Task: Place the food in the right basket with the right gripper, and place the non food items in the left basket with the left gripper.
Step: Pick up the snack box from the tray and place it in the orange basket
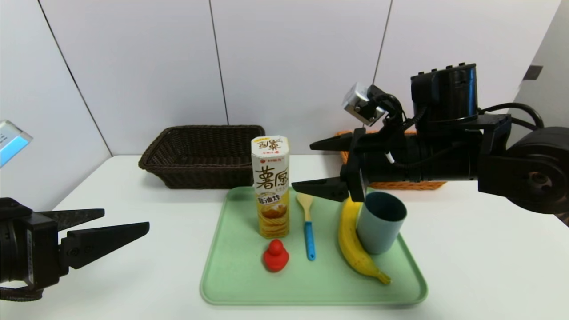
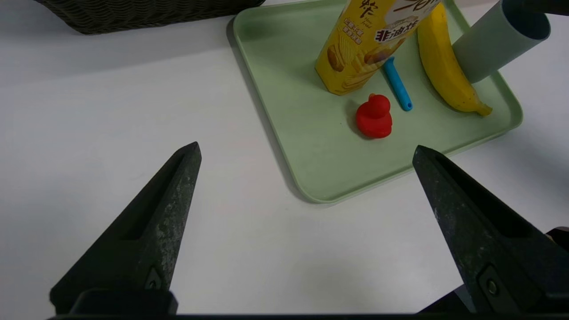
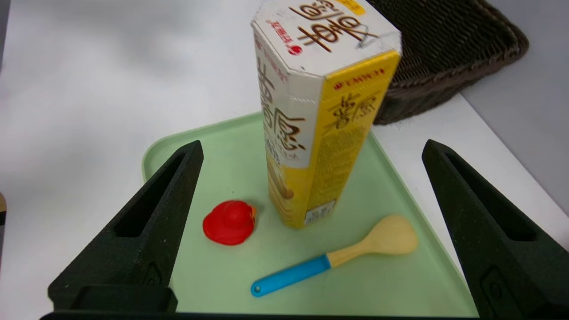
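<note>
**Op:** Snack box (image 1: 270, 186) stands upright at the centre of the head view, on the back left part of the green tray (image 1: 231, 284). My right gripper (image 1: 313, 164) sits just right of it, level with its upper half, jaws spread wide and holding nothing.

**Obs:** Is the box between the fingers?

**Op:** No, apart. In the right wrist view it stands ahead, between the two open fingers (image 3: 146, 222) but beyond their tips.

**Obs:** The rest?

**Op:** Banana (image 1: 353, 244) lies lower right on the tray, touching the grey-blue cup (image 1: 380, 222). Spoon (image 1: 306, 222) lies right of the box, red duck (image 1: 275, 255) in front of it. Dark brown basket (image 1: 200, 155) sits upper left; orange basket (image 1: 400, 184) is mostly hidden behind my right arm.

**Obs:** Left side?

**Op:** Left gripper (image 1: 124, 222) hangs at lower left, wide open, empty, well apart from the tray.
</note>
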Tool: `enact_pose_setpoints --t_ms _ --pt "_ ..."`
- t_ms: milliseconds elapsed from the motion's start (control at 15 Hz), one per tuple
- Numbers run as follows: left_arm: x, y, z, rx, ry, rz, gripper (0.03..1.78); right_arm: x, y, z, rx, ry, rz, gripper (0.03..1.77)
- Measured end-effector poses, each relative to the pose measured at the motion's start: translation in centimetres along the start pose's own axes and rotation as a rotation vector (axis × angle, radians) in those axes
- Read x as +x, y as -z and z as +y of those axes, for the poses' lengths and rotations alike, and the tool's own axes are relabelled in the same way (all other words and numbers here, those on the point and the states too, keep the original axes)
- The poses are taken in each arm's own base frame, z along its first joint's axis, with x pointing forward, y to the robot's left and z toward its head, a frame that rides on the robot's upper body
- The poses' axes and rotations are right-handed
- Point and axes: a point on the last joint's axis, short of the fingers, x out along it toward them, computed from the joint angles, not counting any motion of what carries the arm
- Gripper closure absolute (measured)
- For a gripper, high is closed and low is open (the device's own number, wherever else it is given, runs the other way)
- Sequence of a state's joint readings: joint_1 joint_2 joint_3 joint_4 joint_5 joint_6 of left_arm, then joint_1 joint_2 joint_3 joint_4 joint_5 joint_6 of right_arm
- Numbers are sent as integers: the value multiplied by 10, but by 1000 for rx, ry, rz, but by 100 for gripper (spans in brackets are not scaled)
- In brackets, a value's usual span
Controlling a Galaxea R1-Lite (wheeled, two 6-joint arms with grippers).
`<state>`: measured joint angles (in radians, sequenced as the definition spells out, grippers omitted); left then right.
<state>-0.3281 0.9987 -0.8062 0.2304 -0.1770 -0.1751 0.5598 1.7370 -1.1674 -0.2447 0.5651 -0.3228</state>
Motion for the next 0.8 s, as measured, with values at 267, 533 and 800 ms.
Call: enact_pose_setpoints --t_ms 267,533,800 --pt "0 3 0 1 0 7 12 18 10 -6 -37 12 -55 10" --pt "-1 4 0 1 2 5 12 37 21 -13 -37 12 -63 10" --pt "-2 4 0 2 3 3 12 51 24 -17 -33 -3 -63 10"
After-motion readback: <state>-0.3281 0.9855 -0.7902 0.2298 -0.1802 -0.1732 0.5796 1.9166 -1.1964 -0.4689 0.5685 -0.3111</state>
